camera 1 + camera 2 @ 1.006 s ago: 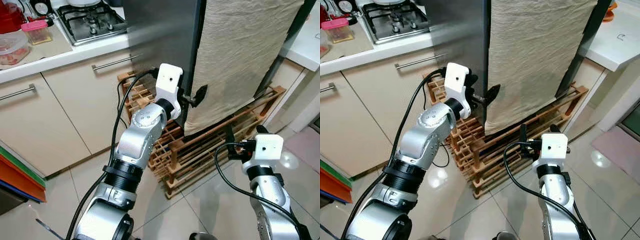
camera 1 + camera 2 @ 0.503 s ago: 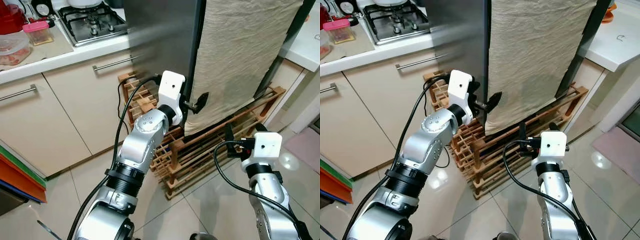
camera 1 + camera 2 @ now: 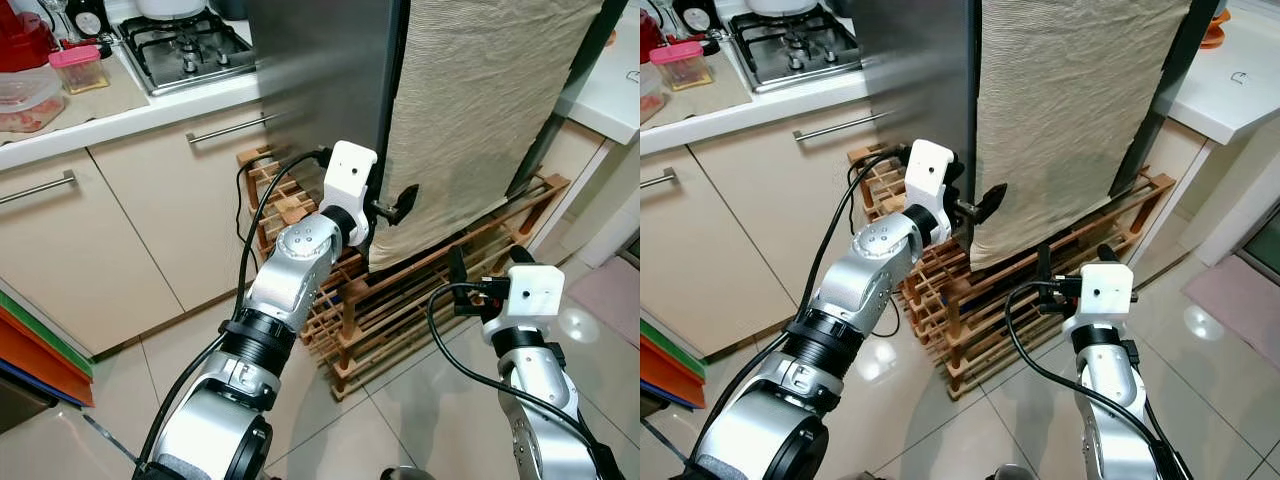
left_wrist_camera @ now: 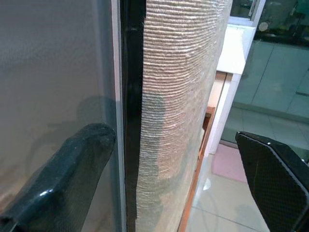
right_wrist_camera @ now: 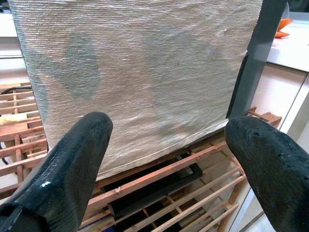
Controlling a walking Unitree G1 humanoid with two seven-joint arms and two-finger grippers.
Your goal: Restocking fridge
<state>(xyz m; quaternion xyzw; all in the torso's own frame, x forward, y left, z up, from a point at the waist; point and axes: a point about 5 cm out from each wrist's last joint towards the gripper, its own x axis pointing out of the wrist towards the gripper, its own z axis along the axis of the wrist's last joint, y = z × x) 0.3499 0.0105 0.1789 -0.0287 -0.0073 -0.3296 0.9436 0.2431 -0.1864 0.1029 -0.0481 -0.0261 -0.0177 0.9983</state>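
Fingers (image 4: 63,179) of our left gripper (image 3: 392,207) are spread, straddling the dark seam at the edge of the fridge door (image 3: 330,80), which stands shut and draped with a beige cloth (image 3: 480,110). We judge it best to hook one finger behind that edge before pulling. Our right gripper (image 3: 485,272) hovers low near the wooden rack (image 3: 400,300), its fingers also spread.

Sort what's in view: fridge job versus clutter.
Job: fridge; cloth hanging on its front; left gripper at the door edge, fingers open; right gripper open below.
Clutter: wooden rack; stove; pink-lidded box.
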